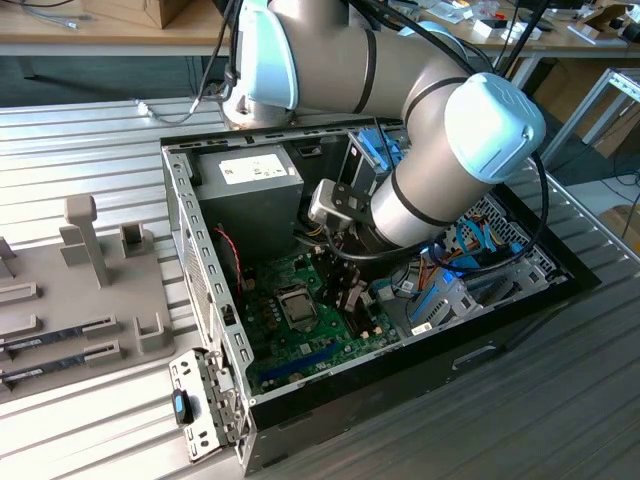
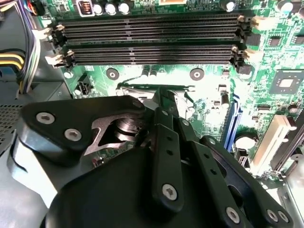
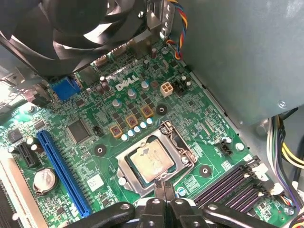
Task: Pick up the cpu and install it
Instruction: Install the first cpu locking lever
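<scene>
Silver metal with a green rim marked the small flat square cpu point(image 3: 153, 163), which was seen lying flat inside the socket frame point(image 3: 176, 142) on the green motherboard point(image 3: 95, 142) in the first wrist view; in the exterior view the cpu point(image 1: 297, 303) sat low in the open black computer case point(image 1: 520, 300). It was judged to be already placed in its seat, since nothing was carried by the black gripper point(image 3: 164, 190). The fingertips were pressed together just beside the socket edge, clenched on nothing. One cpu was counted. Four long dark memory slots point(image 2: 152, 40) were counted in the second wrist view, all unfilled. One blue expansion slot point(image 3: 64, 173) and one round coin battery point(image 3: 46, 179) were also seen. The case stood on a grey ribbed table point(image 1: 80, 150).
</scene>
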You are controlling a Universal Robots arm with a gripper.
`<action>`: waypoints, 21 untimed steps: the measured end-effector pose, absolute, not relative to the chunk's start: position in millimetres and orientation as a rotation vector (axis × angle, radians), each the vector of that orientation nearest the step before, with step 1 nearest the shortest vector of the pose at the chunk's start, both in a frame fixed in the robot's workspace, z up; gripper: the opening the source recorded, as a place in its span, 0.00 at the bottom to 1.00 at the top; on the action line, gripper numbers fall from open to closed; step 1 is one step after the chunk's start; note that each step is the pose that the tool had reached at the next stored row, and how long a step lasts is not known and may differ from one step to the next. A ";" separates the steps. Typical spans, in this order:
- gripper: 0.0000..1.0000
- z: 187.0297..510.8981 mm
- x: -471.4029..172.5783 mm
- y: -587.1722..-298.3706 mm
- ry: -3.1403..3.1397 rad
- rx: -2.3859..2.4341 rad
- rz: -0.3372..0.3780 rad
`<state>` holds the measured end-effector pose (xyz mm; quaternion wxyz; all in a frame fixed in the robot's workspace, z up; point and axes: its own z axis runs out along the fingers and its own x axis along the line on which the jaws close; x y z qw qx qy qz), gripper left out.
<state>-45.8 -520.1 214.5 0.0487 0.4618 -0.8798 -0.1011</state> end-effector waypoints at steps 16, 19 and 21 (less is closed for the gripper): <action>0.11 217.7 -43.1 -518.1 -2.660 1.416 -0.264; 0.11 217.7 -43.0 -518.1 -2.648 1.410 -0.215; 0.11 217.6 -42.9 -517.6 -2.644 1.407 -0.196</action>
